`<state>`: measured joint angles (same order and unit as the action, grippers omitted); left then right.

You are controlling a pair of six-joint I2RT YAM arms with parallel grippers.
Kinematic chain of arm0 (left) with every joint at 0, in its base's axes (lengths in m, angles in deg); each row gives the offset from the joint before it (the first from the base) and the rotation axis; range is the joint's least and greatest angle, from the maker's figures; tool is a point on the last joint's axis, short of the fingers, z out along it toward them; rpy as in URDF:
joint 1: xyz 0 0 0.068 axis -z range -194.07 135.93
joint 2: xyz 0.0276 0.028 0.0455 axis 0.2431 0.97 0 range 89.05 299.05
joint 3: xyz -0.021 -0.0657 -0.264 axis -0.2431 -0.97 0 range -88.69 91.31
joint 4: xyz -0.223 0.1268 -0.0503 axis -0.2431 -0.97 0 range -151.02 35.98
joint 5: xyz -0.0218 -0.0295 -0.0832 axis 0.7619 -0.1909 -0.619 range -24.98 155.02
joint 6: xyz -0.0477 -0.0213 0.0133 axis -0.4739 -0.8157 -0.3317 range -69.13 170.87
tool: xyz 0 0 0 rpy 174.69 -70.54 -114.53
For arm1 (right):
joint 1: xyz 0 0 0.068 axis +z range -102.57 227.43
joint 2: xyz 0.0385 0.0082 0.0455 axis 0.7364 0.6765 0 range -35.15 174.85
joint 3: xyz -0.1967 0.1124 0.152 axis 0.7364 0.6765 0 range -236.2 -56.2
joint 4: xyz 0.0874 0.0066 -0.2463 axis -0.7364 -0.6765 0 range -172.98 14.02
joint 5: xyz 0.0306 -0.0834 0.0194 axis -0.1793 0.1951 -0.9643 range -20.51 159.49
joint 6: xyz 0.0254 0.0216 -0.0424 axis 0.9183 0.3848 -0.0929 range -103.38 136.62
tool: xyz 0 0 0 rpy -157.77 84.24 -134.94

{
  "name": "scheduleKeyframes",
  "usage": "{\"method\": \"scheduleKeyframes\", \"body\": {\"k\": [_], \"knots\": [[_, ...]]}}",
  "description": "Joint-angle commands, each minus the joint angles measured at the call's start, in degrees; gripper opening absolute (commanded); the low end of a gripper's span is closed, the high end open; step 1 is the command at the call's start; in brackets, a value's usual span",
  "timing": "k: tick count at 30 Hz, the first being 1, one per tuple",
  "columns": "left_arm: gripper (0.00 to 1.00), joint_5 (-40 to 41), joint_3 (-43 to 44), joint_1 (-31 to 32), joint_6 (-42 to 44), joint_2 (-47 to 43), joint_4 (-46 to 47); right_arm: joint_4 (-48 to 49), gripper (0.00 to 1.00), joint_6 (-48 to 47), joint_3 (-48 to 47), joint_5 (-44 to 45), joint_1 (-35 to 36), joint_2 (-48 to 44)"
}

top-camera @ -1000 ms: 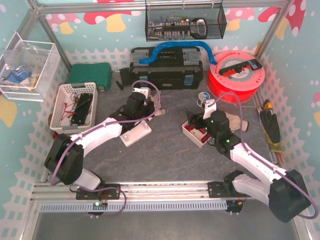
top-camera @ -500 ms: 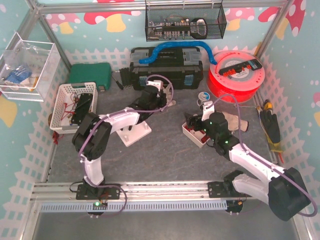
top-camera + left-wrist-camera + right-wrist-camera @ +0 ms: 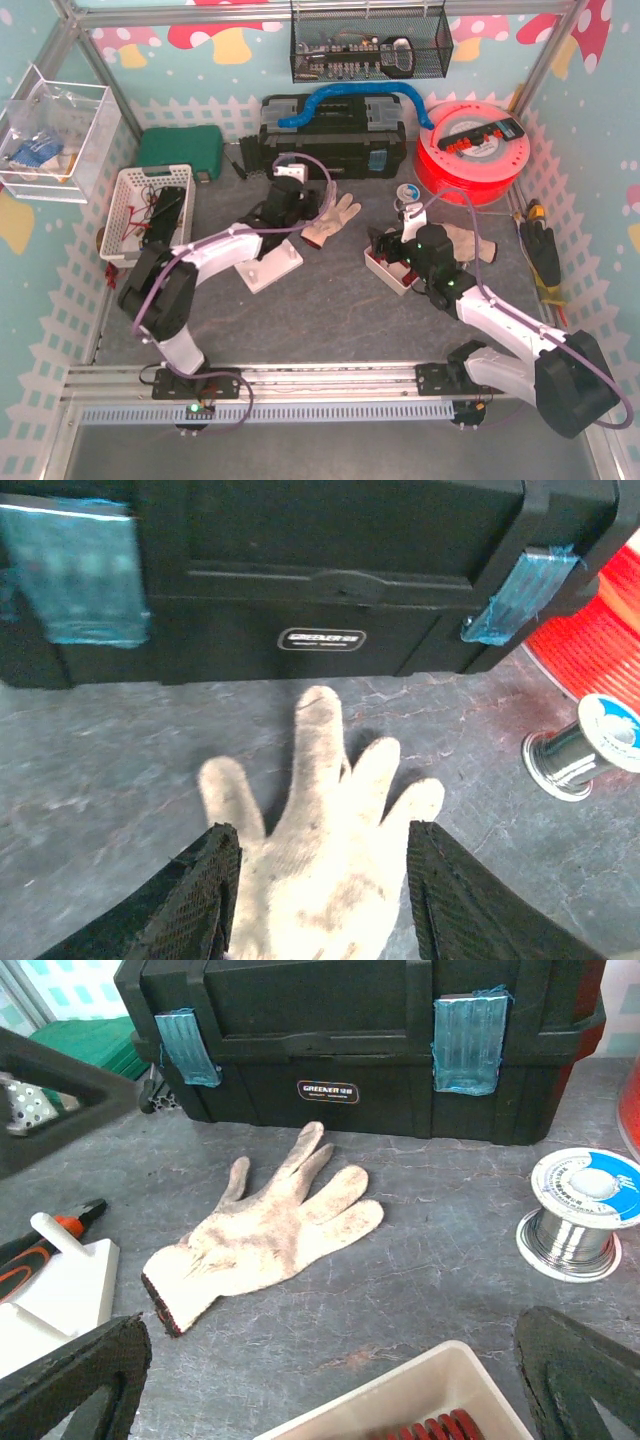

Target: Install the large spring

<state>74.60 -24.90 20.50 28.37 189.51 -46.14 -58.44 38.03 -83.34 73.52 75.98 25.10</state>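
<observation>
Right gripper (image 3: pixel 330 1375), jaws wide, hovers over the red spring (image 3: pixel 430 1430); left gripper (image 3: pixel 320 880) is half-open above a glove (image 3: pixel 320 780). The spring is likely light and bouncy: pinch mid-coil.

Left wrist view: glove (image 3: pixel 320 880) cuff cut off by bottom edge; toolbox (image 3: pixel 300 570) top and left end out of frame; solder reel (image 3: pixel 585 745) clipped at right. Right wrist view: white tray (image 3: pixel 420 1395) cut by bottom edge, red parts (image 3: pixel 432 1430) inside barely show, can't tell what. Top view: wire basket (image 3: pixel 368 45) and white basket (image 3: pixel 155 172) contents too small to tell.
</observation>
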Motion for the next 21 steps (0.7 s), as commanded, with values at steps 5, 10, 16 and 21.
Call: {"method": "scheduleKeyframes", "body": {"k": [5, 10, 16, 21], "knots": [[0.38, -1.92, -13.43, -7.35, -5.24, -12.66, -5.29, 0.96, 0.98, -0.23, -0.26, 0.42, 0.43, -0.07], [0.34, -5.32, -18.08, -12.03, -6.25, -17.47, -7.79, 0.86, 0.98, -0.23, -0.25, 1.10, 0.49, 0.13], [0.37, -5.30, -19.90, -12.62, -5.98, -19.15, -13.38, 0.78, 0.98, -0.45, -0.29, 1.91, 0.55, 0.40], [0.40, -8.37, -20.30, -12.78, -6.15, -18.19, -16.63, 0.68, 0.98, -0.58, -0.20, 2.69, 0.59, 0.35]]}}
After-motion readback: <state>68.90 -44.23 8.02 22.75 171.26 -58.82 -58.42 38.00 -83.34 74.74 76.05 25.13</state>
